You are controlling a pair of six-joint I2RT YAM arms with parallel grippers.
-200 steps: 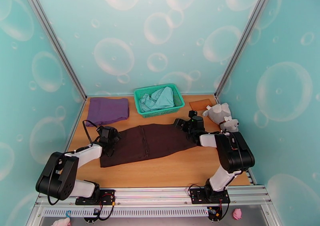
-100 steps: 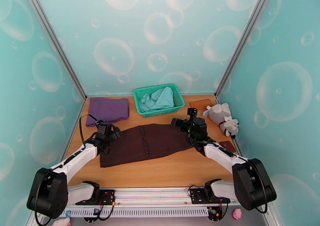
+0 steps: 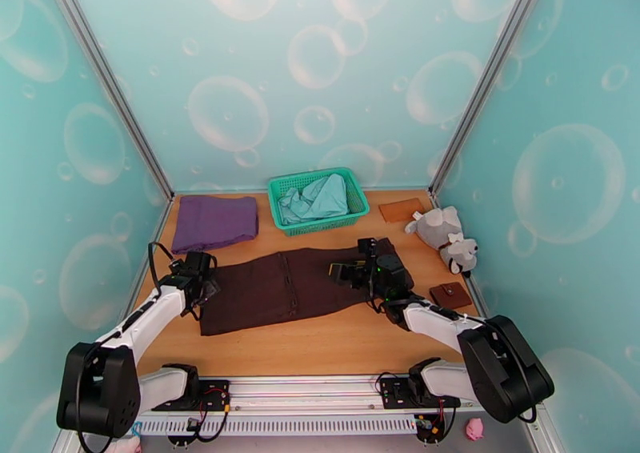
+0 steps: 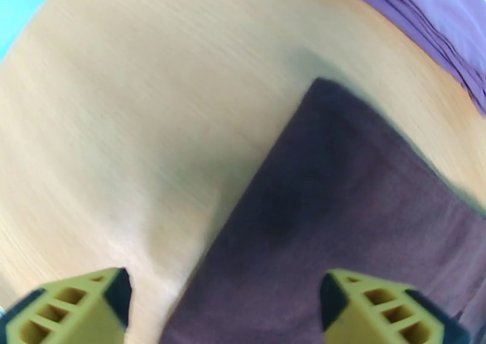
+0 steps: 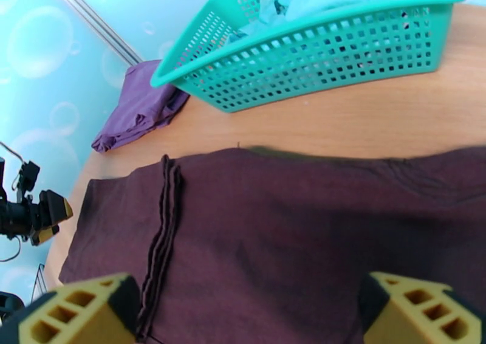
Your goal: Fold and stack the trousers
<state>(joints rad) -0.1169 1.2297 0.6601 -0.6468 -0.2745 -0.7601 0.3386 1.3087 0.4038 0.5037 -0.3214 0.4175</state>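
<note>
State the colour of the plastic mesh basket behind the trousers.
Teal green; the plastic mesh basket shows best in the right wrist view.

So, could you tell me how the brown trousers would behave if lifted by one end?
Probably floppy: the trousers lie flat with soft wrinkles, so a lifted end should drape. Likely light, since the cloth looks thin. Pushed, they would probably bunch on the wood table.

Trousers (image 3: 280,289) lie flat across mid-surface (image 3: 336,338), long axis left to right. Basket (image 3: 316,226) stands directly behind them, garment (image 3: 316,197) in it. Folded cloth (image 3: 214,221) lies left of basket. Plush toy (image 3: 442,235) sits at right edge. Left claw (image 3: 202,282) is at trousers' left end, right claw (image 3: 342,271) over their right end.
</note>
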